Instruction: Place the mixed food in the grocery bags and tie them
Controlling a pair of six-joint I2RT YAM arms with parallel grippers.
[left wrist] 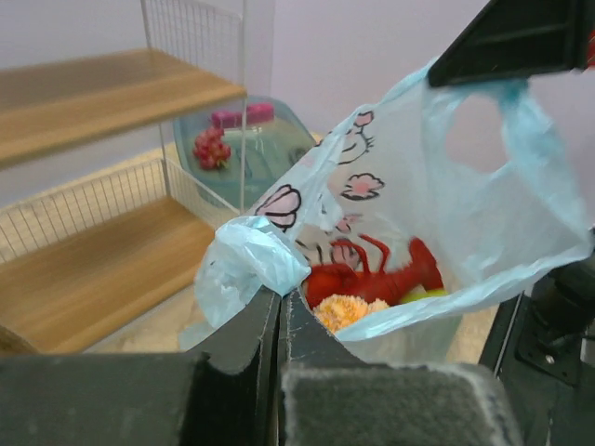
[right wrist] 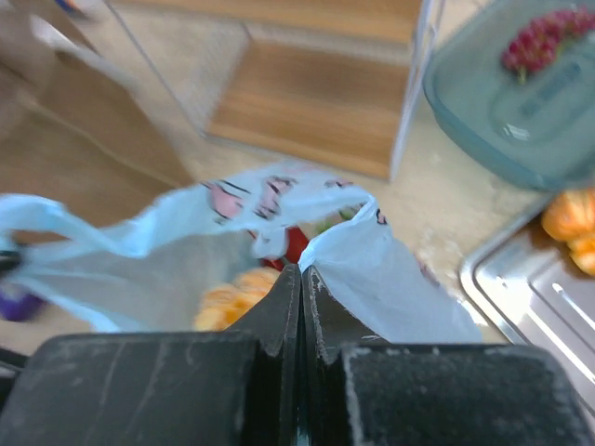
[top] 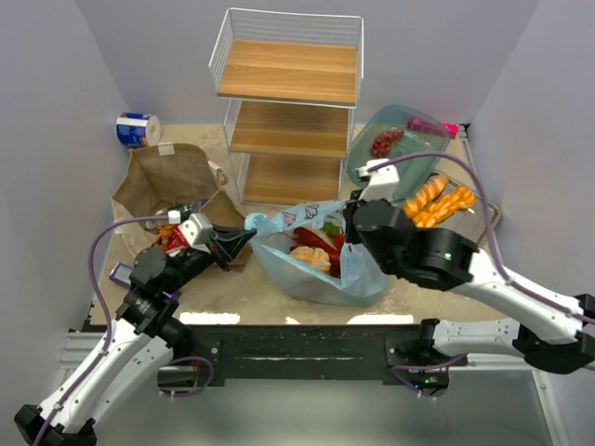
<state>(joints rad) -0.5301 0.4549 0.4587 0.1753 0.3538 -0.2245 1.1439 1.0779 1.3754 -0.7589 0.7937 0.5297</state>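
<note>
From above: gripping the light-blue plastic bag [top: 321,269] on the desk [top: 232,288] by both handles, clenched on the left loop with the left claw [top: 246,237] and on the right loop with the right claw [top: 348,237], probably to draw the loops apart for knotting. Holds the red lobster [top: 314,239] and an orange bread [top: 311,258] inside already. Leaves more breads [top: 437,200] on the metal tray [top: 483,218] to the right, and the brown paper bag [top: 172,181] standing open to the left, untied. From the left wrist: pinching a bunched twist of film between shut jaws, so as to stretch the mouth wide, with the lobster in plain sight. From the right wrist: clamping the opposite handle just as tightly, above the bread. Judged to be at the tying step for this bag, knot not yet made.
</note>
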